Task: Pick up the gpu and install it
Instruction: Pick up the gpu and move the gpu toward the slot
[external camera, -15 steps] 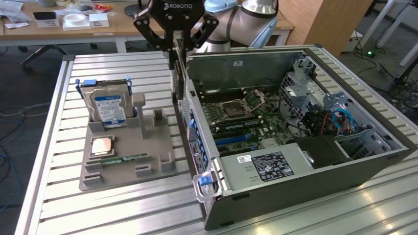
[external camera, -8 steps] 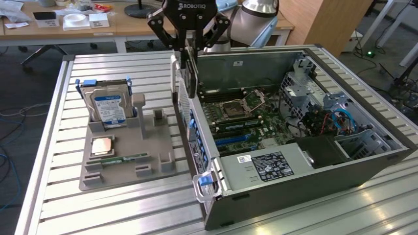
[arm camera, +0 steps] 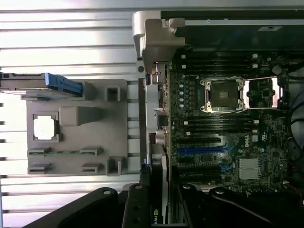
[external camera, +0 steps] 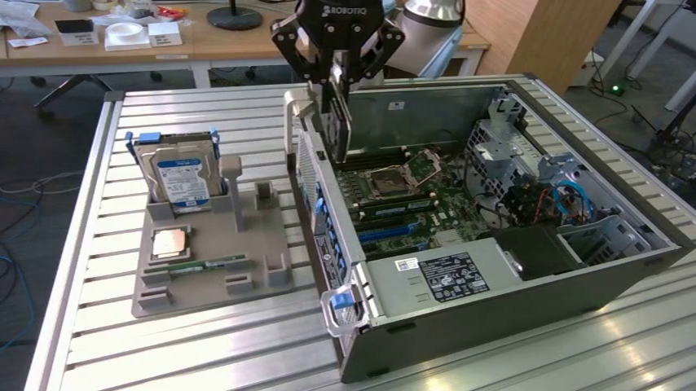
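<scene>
One gpu (external camera: pixel 339 130) over case rim (external camera: pixel 306 171)

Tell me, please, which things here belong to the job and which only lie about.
Job: gpu, held in the jaws; open computer case; motherboard.
Lying about: hard drive, processor chip, RAM stick, all on the grey tray.

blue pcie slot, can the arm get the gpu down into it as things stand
Probably yes: the case lies open, the blue slot looks empty with nothing over it, and the gripper holds the gpu upright over the case.
</scene>
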`<state>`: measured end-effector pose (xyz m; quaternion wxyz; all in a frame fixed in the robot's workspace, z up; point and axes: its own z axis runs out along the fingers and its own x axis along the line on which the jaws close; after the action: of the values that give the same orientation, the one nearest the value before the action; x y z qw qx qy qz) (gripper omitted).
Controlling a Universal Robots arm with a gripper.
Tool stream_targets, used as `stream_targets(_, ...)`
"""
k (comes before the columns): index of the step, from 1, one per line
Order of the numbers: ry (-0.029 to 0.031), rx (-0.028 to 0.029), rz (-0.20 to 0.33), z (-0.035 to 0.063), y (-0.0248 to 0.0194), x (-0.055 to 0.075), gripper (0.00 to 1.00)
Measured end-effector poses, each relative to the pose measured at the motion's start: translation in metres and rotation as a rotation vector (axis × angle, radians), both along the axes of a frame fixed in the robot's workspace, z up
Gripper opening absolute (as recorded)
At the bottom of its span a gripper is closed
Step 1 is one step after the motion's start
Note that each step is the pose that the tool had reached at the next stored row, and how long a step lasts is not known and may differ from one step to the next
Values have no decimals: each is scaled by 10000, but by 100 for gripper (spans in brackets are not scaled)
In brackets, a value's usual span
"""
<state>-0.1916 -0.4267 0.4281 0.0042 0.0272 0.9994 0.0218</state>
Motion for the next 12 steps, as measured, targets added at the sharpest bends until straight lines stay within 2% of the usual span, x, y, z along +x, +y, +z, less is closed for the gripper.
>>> stream_targets(12,0,0,-3,-5,0,483,27)
